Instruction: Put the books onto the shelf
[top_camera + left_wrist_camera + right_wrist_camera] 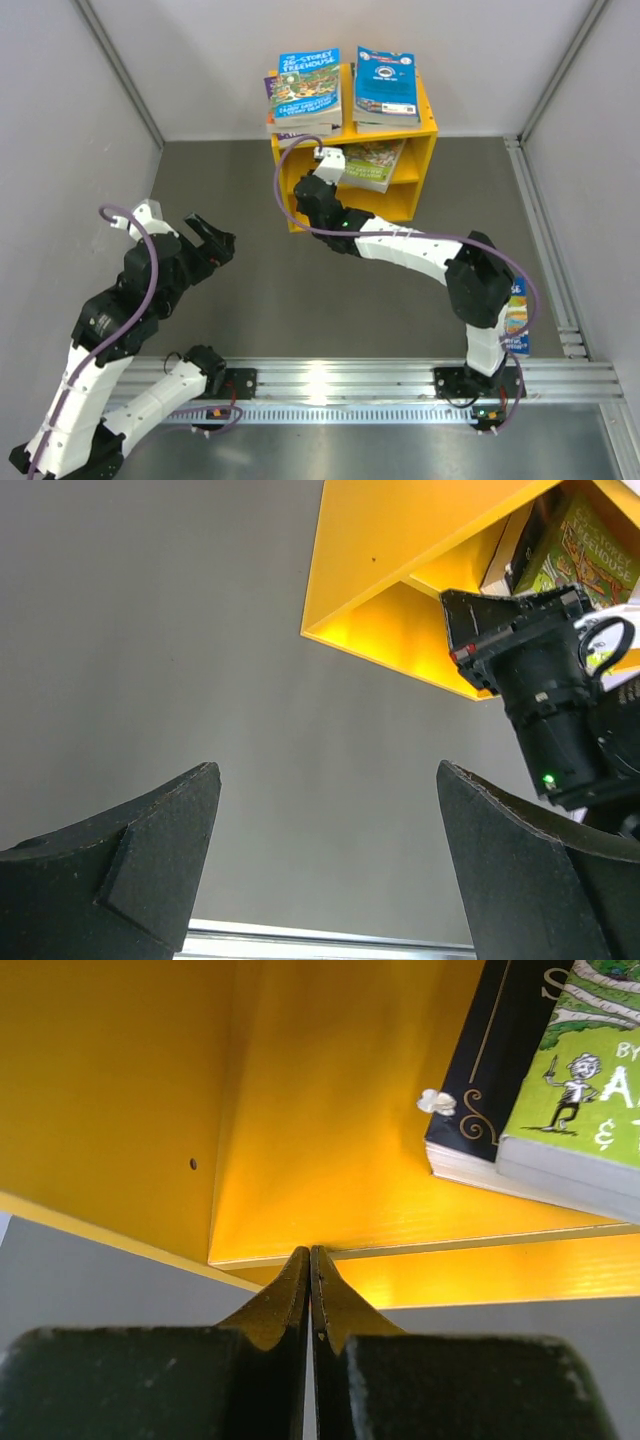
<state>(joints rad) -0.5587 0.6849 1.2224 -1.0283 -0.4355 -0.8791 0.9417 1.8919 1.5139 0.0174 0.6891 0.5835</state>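
Note:
The yellow shelf (425,160) stands at the back of the table. Two stacks of books lie on its flat top, a left stack (305,90) and a right stack (386,85). In its upper compartment a green book (580,1070) rests on a dark book (495,1060). My right gripper (310,1250) is shut on nothing, its tips at the front edge of the middle board, left of those two books. My left gripper (328,775) hangs open and empty over bare table, well left of the shelf (390,540). Another book (518,315) lies by the right arm's base.
Grey walls with metal corner posts close in the table on three sides. An aluminium rail (350,380) carrying both arm bases runs along the near edge. The right arm (420,250) stretches across the floor in front of the shelf.

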